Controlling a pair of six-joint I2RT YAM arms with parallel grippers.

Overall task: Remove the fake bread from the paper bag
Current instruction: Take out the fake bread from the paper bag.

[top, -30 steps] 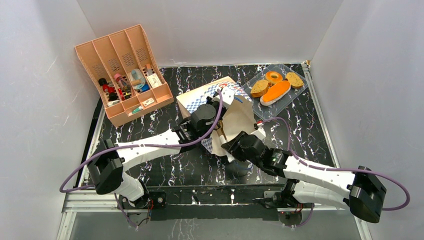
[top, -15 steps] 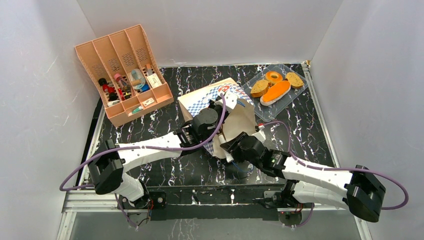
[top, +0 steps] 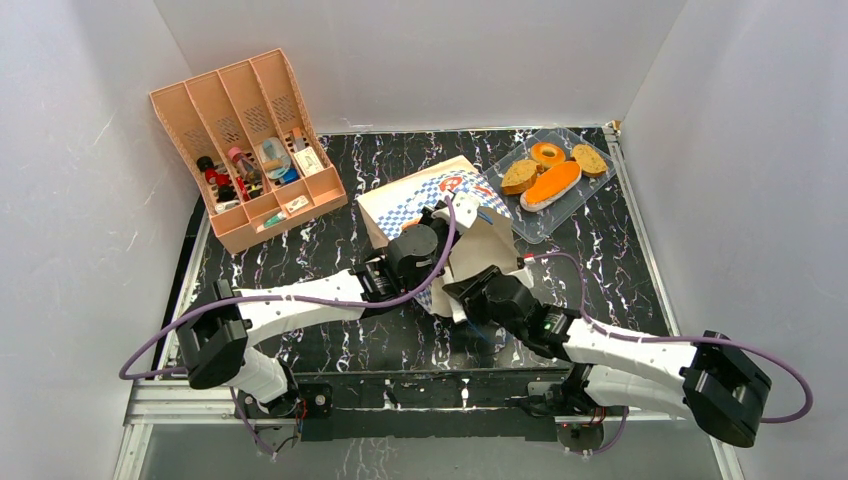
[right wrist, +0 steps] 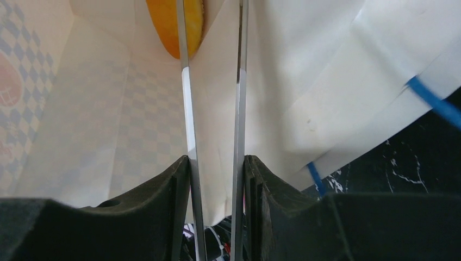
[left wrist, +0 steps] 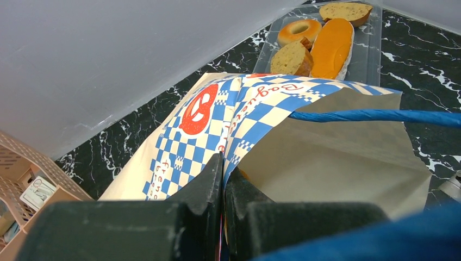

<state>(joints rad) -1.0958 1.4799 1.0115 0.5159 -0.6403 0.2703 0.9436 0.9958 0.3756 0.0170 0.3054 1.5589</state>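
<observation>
The left gripper [left wrist: 223,179] pinches the paper bag [left wrist: 261,109] rim. The right gripper [right wrist: 215,179] clamps metal tongs [right wrist: 186,109] reaching inside toward an orange bread [right wrist: 166,27]. Four breads [top: 552,180] already lie on the tray [top: 540,222] at one o'clock; seemingly one left.

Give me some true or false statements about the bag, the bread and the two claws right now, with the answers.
1. The left claw pinches the bag's rim. True.
2. The right claw holds nothing. False: it grips tongs that reach into the bag.
3. The bag is empty. False: an orange bread shows inside it.
4. The tray holds four breads. True.
</observation>
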